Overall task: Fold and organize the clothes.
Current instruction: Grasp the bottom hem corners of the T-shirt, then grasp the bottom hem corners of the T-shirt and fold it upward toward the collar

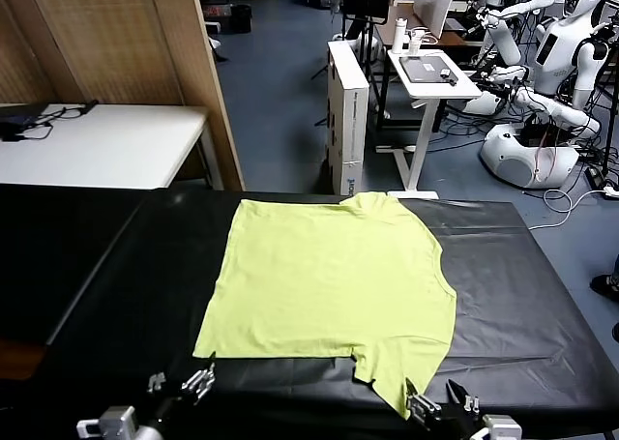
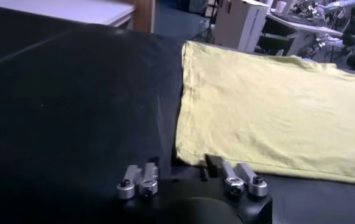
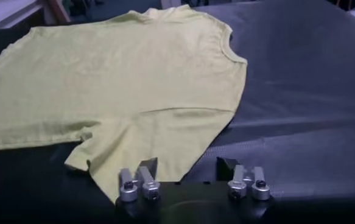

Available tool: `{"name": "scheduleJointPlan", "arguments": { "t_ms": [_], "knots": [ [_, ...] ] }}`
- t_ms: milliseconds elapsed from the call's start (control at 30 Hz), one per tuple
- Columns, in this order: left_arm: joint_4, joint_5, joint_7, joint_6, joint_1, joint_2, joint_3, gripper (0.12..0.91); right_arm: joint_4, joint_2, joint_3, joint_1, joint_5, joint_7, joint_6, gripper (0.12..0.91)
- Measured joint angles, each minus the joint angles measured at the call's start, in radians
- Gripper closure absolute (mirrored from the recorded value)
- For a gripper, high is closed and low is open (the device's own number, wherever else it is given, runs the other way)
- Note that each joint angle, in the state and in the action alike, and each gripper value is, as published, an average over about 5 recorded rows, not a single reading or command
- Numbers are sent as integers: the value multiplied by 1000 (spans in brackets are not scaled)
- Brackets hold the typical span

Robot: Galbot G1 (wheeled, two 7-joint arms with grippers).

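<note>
Right gripper (image 1: pixel 440 404) sits at the near edge of the black table (image 1: pixel 542 305), right of centre. Its jaws stand parted with the edge of the near sleeve between them; in the right wrist view (image 3: pixel 186 170) one finger (image 3: pixel 147 169) rests on or just over the tip of the near sleeve, the other finger lies off the cloth on bare table. Not a grip.

Left gripper (image 1: pixel 184 387) is at the near edge on the left, just short of the shirt's near-left corner. Left wrist view (image 2: pixel 186 173): fingers reach to that corner's hem; jaws stand about half open; they do not pinch the cloth.

The lime yellow-green T-shirt (image 1: pixel 334 285) lies spread flat in the middle of the table, plain side up, a faint print showing through in the right wrist view (image 3: pixel 122 79). Hem to the robot's left, collar to the right, one sleeve pointing toward the near edge, the other at the far edge.

Beyond the table: a white desk (image 1: pixel 106 145) at far left beside a wooden partition (image 1: pixel 126 44), a white cabinet (image 1: pixel 348 111), a white standing desk (image 1: pixel 430 77), and white robots (image 1: pixel 542 102) at far right on the blue floor.
</note>
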Motion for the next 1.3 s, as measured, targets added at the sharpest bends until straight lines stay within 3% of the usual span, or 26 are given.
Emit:
{"name": "scheduleJointPlan", "arguments": {
  "t_ms": [133, 233, 533, 800, 1100, 1300],
  "knots": [
    [2, 0, 1, 0, -1, 1, 0, 880, 0, 0, 3, -4, 2, 0, 0, 855],
    [3, -1, 1, 0, -1, 1, 0, 887, 1, 0, 6, -7, 4, -1, -1, 887],
    [-5, -6, -11, -8, 9, -3, -7, 887, 53, -10, 21, -58, 8, 27, -33, 885],
    [-83, -9, -19, -20, 100, 10, -48, 887, 122, -22, 41, -149, 7, 48, -74, 885],
    [-146, -22, -18, -42, 152, -8, -67, 887, 154, -26, 82, -131, 58, 10, -4, 885],
    [-153, -75, -38, -10, 85, -25, -67, 887, 134, -51, 126, -50, 124, -29, 24, 885]
  ]
}}
